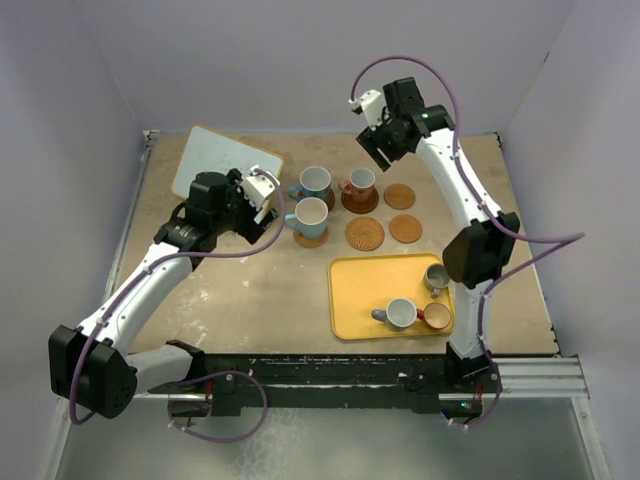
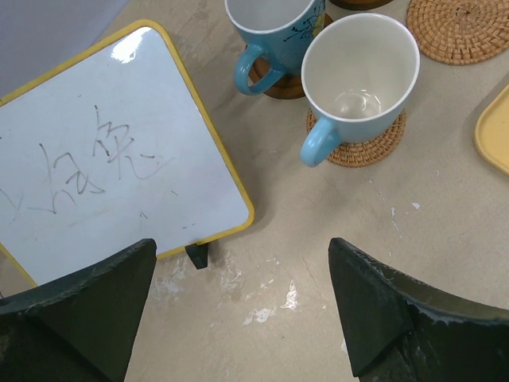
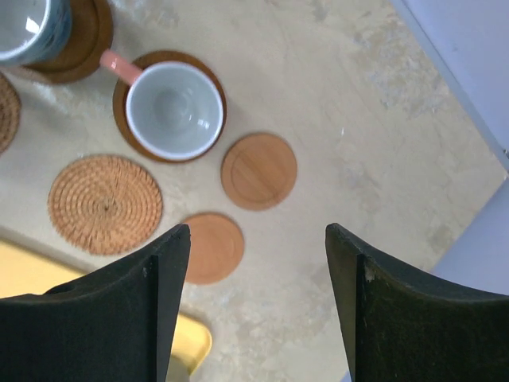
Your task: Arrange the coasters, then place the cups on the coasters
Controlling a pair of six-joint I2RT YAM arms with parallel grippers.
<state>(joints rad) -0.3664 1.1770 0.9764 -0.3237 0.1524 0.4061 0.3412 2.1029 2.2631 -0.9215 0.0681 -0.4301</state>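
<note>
Coasters point(image 1: 400, 196) lie far centre on a scuffed beige table point(image 1: 250, 290) between pale lilac walls. Three discs are bare, smooth wood or woven rattan; three carry glazed cups point(image 1: 309, 214). Three more cups sit in the yellow tray point(image 1: 355, 290). Left gripper point(image 2: 242, 255) and right gripper point(image 3: 258, 239) both gape empty.

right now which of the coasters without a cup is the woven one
The woven coaster just beyond the yellow tray; the two smooth wooden coasters lie to its right.
</note>
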